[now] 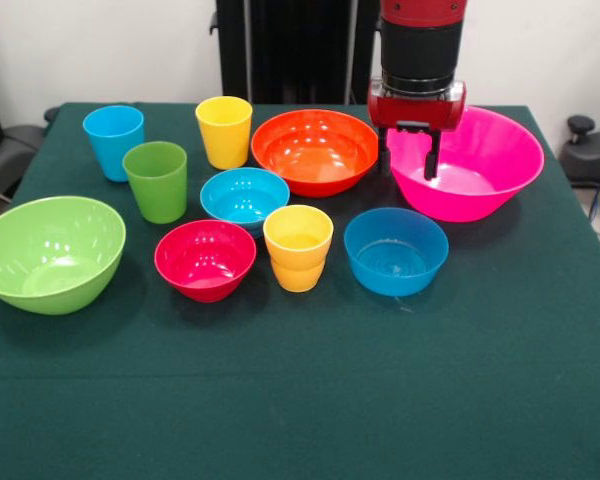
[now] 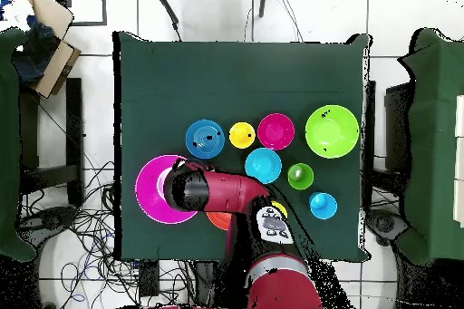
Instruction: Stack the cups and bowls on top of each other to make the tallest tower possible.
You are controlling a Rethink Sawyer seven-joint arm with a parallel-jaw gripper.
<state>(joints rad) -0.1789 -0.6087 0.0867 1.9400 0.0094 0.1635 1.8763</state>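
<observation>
Your red-and-black hand (image 1: pixel 411 153) hangs open and empty over the large glossy pink plastic bowl's (image 1: pixel 480 170) near rim; straddle that rim squarely before closing.

Red and black arm (image 1: pixel 421 45), red end effector (image 1: pixel 408 155) with black fingers.

4 cups (image 1: pixel 160 180) and 6 bowls (image 1: pixel 205 259) sit on 1 green table (image 1: pixel 380 400), with 1 robot arm (image 2: pixel 227 192) above.
</observation>
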